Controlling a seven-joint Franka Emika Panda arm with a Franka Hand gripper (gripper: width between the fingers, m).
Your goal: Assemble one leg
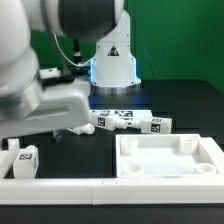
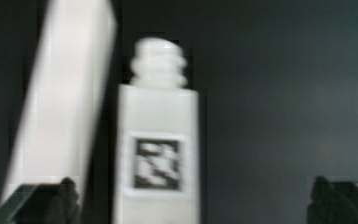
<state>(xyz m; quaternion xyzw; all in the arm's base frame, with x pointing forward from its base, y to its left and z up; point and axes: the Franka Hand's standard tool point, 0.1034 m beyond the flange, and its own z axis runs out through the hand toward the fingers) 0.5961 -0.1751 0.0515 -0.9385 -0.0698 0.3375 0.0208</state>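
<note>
The step looks like the reach for a pick: the tool (image 2: 194,200) hangs, jaws apart and empty, over the leg (image 2: 158,135) lying on the dark surface (image 2: 274,100) just beside a longer white part (image 2: 60,110), so it should next lower, straddle the leg alone and close

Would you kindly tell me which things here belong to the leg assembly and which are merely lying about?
Job: the leg facing the open gripper; the square panel, probably its mount.
Lying about: other legs; border rail.
</note>
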